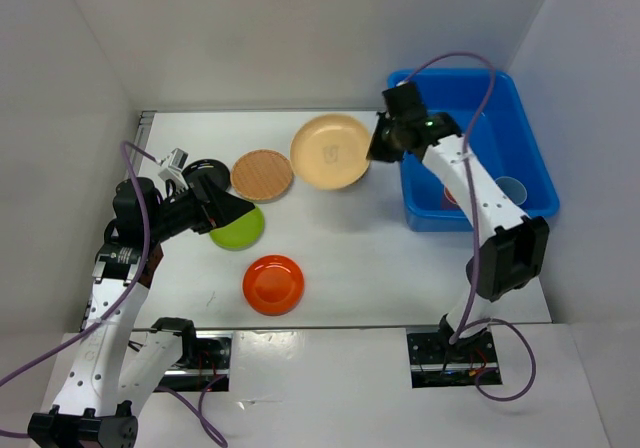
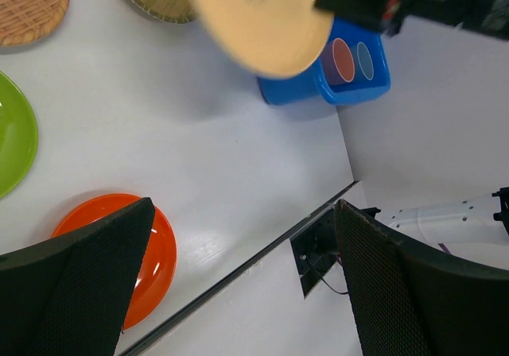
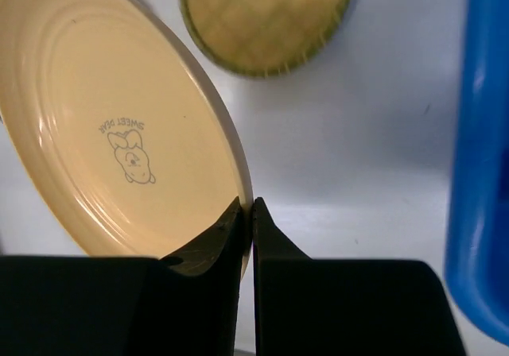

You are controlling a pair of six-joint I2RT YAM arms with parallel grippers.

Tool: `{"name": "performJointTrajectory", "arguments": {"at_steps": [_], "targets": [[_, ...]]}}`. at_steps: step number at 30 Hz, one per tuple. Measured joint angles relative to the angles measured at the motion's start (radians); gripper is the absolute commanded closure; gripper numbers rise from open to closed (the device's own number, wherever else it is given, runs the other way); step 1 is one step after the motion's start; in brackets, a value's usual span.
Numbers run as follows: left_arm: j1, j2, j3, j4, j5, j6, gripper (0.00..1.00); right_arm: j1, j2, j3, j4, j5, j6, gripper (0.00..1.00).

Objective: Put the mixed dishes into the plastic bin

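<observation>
A white tabletop (image 1: 340, 268) is boxed in by plain white walls, with the large bright blue rectangular plastic bin (image 1: 520, 128) at its far right corner. Just left of the bin, the right gripper (image 1: 378, 148) is pinched narrow on the rim of the round cream plate (image 1: 330, 151), gripping the edge nearest the bin. The plate hangs above the tabletop, printed face up, reaching away from the bin. Well left of the bin, the left gripper (image 1: 225, 208) is spread wide, holding nothing, above the edge of the lime green round plate (image 1: 240, 230).
</observation>
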Motion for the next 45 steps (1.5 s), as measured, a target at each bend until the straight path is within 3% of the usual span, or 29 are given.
{"name": "performJointTrajectory", "arguments": {"at_steps": [9, 15, 21, 43, 45], "targets": [[0.000, 0.000, 0.000, 0.000, 0.001, 0.000, 0.00, -0.269, -0.022, 0.264, -0.001, -0.059, -0.020, 1.00], [0.000, 0.000, 0.000, 0.000, 0.001, 0.000, 0.00, -0.523, -0.017, 0.208, 0.038, -0.053, -0.009, 1.00], [0.000, 0.000, 0.000, 0.000, 0.001, 0.001, 0.00, -0.658, 0.007, 0.105, 0.104, -0.052, -0.002, 1.00], [0.000, 0.041, 0.055, -0.040, -0.008, 0.042, 0.00, -0.688, 0.497, 0.134, 0.237, -0.017, 0.093, 1.00], [0.000, 0.051, 0.058, -0.049, -0.018, 0.050, 0.00, -0.686, 0.526, 0.153, 0.236, -0.018, 0.108, 0.94]]}}
